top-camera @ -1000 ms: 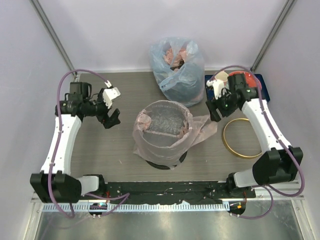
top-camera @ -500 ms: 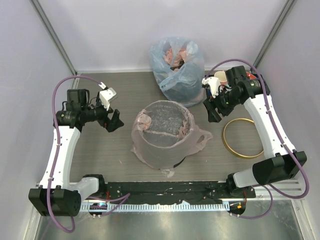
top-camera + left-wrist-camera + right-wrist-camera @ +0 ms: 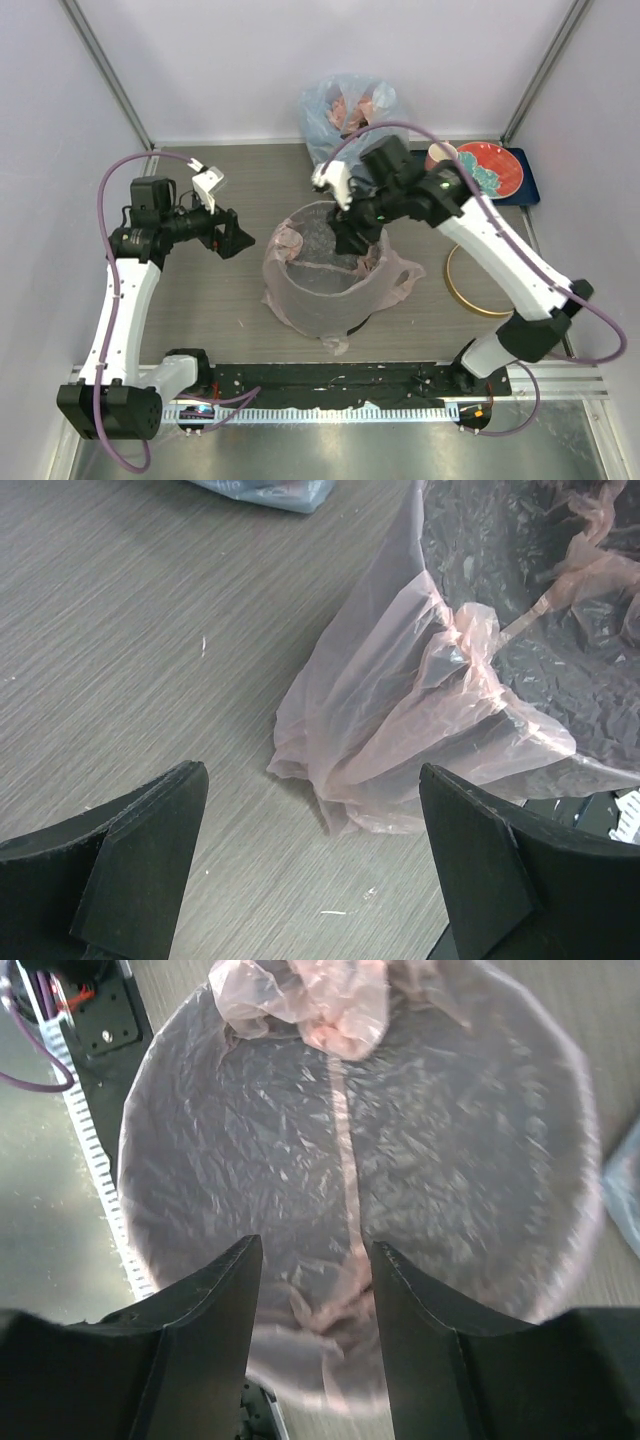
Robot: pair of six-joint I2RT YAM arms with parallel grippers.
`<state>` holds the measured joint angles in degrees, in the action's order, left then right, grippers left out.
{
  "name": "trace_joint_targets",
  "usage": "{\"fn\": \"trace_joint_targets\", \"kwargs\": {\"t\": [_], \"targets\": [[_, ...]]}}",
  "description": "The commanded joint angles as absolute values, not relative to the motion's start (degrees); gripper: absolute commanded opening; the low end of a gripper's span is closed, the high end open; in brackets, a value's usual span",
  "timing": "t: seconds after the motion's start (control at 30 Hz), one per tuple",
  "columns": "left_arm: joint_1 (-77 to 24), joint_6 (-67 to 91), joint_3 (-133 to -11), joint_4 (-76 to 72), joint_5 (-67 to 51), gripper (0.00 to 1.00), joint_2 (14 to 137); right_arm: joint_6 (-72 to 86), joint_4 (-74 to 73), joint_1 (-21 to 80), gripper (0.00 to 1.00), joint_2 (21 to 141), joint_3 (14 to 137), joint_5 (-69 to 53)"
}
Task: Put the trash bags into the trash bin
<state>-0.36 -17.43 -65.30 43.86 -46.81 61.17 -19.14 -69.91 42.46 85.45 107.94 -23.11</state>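
The black trash bin (image 3: 362,318) stands mid-table. The pale-pink trash bag (image 3: 322,268) lines it and drapes over its outside down to the table. My left gripper (image 3: 240,238) is open and empty, just left of the bin, level with the bag's hanging folds (image 3: 400,740); its fingers (image 3: 130,860) do not touch them. My right gripper (image 3: 352,235) hovers over the bin's far rim, pointing down into the bag-lined inside (image 3: 350,1130). It (image 3: 315,1300) is open and holds nothing. The gold hoop (image 3: 478,280) lies on the table to the right of the bin.
A bluish bag with reddish contents (image 3: 350,120) stands behind the bin against the back wall. A dark blue tray (image 3: 527,185) with a red plate (image 3: 490,168) and a cup sits at the back right. Walls close in on three sides.
My right arm swung left from beside the blue tray to above the bin. My left gripper turned but stayed about where it was. The bag's right flap has drawn in.
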Motion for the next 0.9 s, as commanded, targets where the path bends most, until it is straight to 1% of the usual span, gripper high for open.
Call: {"fn": "trace_joint_targets", "kwargs": {"t": [0.0,0.07,0.23,0.33,0.37,0.43,0.5,0.57,0.73,0.87], "targets": [[-0.18,-14.59,-65.74,40.69,-48.08,0.91,58.71,-19.42,-66.54,47.89,0.53,90.61,105.92,-17.14],[-0.26,-14.85,-65.66,41.57,-46.85,0.91,58.27,-20.47,-65.84,49.92,0.52,92.45,104.07,-16.61],[-0.18,-15.56,-65.30,43.33,-45.53,0.92,57.22,-22.23,-62.41,52.03,0.47,95.88,94.32,-13.45],[-0.18,-16.34,-65.13,44.03,-44.48,0.92,57.04,-23.63,-61.44,51.94,0.39,97.82,89.22,-11.79],[-0.26,-16.52,-65.13,44.03,-44.12,0.92,57.13,-24.25,-60.83,52.03,0.35,97.82,87.73,-11.34],[-0.18,-17.22,-65.21,44.12,-43.77,0.92,57.39,-24.87,-60.30,51.86,0.32,98.08,83.42,-10.55],[-0.18,-17.14,-65.39,44.03,-43.94,0.92,57.74,-25.22,-59.77,51.77,0.27,99.39,80.70,-10.28],[-0.18,-17.14,-65.65,44.03,-44.38,0.92,58.44,-25.22,-59.68,51.59,0.24,100.71,79.81,-11.16],[-0.18,-17.49,-65.74,43.24,-44.12,0.92,59.32,-25.22,-59.59,51.50,0.23,107.12,80.24,-12.39],[-0.26,-18.54,-66.36,43.59,-43.33,0.92,60.03,-21.28,-57.75,51.42,0.23,112.40,81.65,-13.80]]}}
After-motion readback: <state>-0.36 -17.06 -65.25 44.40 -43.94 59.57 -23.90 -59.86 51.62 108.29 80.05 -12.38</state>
